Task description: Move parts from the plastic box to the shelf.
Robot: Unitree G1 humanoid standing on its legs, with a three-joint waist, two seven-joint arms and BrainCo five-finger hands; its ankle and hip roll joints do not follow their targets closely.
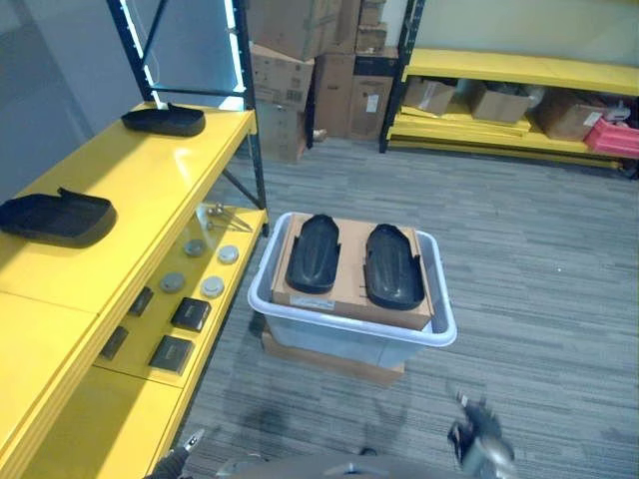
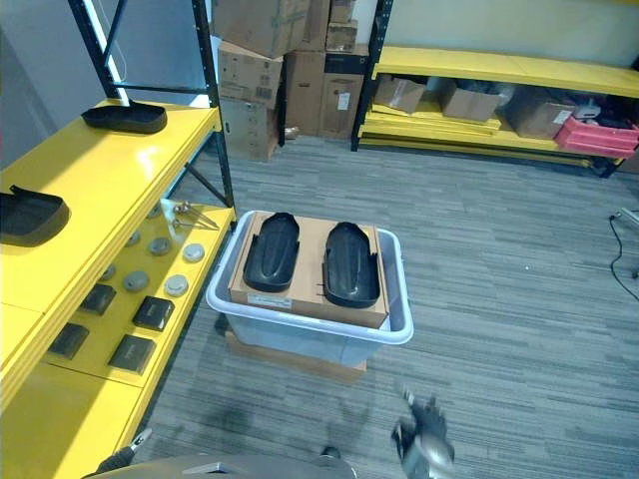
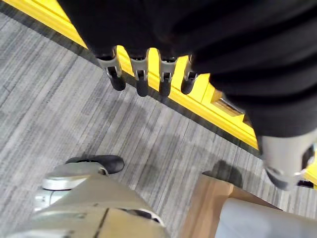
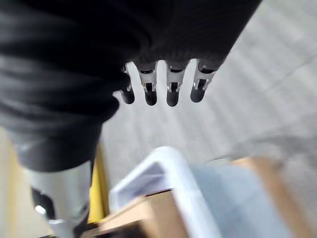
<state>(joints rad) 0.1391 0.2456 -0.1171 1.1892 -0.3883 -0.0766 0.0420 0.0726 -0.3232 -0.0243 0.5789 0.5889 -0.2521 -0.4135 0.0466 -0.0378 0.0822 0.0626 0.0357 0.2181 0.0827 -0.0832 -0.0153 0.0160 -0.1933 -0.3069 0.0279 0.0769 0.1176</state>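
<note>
Grey carpet lies under the plastic box (image 1: 351,329), where two black parts (image 1: 313,252) rest on cardboard (image 1: 354,294) beside the shelf (image 1: 150,180), and my left hand (image 3: 143,74) and right hand (image 4: 163,84), both slack-fingered and empty, could clip its rim reaching in.

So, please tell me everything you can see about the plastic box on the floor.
The plastic box is a pale grey-white tub with a rolled rim and rounded corners. It stands upright beside the yellow shelf, resting on a flat cardboard box on the carpet. A cardboard box inside it fills most of its top, carrying two black parts side by side. Neither hand touches it.
</note>
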